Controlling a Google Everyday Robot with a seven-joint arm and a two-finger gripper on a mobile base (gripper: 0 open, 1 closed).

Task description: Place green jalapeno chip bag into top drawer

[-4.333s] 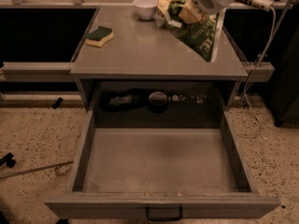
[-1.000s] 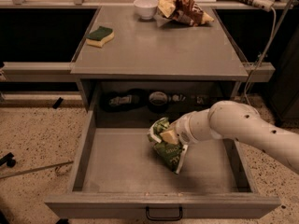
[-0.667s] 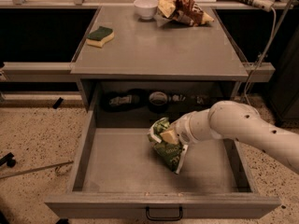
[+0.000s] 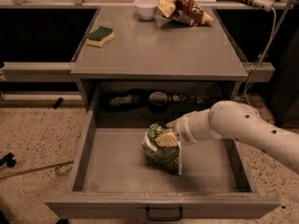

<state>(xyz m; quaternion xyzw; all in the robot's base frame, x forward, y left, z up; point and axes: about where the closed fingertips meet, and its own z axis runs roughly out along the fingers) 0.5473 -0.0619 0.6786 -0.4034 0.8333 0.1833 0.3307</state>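
Observation:
The green jalapeno chip bag (image 4: 162, 153) is inside the open top drawer (image 4: 117, 171), near its middle, with its lower end on the drawer's bare bottom. My gripper (image 4: 167, 137) reaches in from the right on the white arm (image 4: 238, 125) and is opening at the bag's upper end. One pale finger (image 4: 166, 139) lies across the bag's top. The drawer's black handle (image 4: 163, 214) shows on its front.
On the table top (image 4: 159, 50) lie a green-and-yellow sponge (image 4: 100, 35), a white bowl (image 4: 145, 7) and a brown-and-yellow snack bag (image 4: 183, 9). Dark items (image 4: 158, 98) sit in the recess behind the drawer. A cable (image 4: 264, 55) hangs at the right.
About four seconds ago the gripper held the bag above the table's right side; it is now down in the drawer. Over the last second the gripper has begun to open and the bag has shifted a little left.

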